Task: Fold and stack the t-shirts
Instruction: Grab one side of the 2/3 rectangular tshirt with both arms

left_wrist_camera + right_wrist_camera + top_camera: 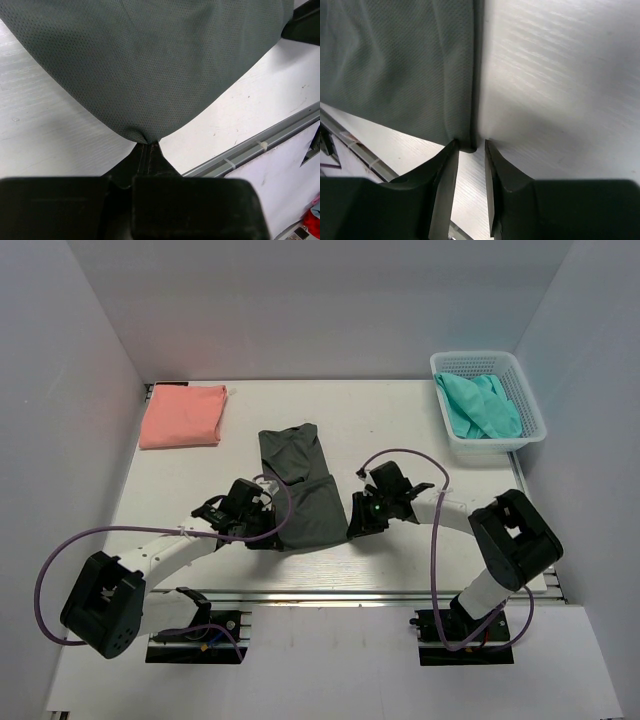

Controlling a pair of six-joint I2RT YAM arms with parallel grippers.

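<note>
Left jaws are shut hard on the near left corner of the dark charcoal grey fabric t-shirt (305, 490). There's no gap between them in the left wrist view, and the cloth gathers to a little point right where they bite. Black housing fills the bottom of that view, so you only get the very tips. The shirt runs off the top of the picture. Down in the bottom right corner there's a red and blue something that's cut off, no clue what it is. A grey metal rail (260, 150) runs along the near edge of the white counter (400, 430), near the pinched corner.

Far left back corner of the counter has the salmon pink fabric t-shirt (183, 416), folded into a neat rectangle and well apart from everything else.

The grey one lies in the middle as a long narrow strip running away from the arms. It's a bit skewed, with a crease across its middle and the far half more rumpled. From the top camera both near corners are hidden under the wrists.

Right jaws are partly open with a narrow gap, sitting either side of the grey shirt's near right corner. The edge comes down right between the tips, but they aren't squeezing it as far as I can see.

Far right is the white plastic lattice basket (475, 362) with teal green fabric t-shirts (480, 405) bunched inside, can't count them.
</note>
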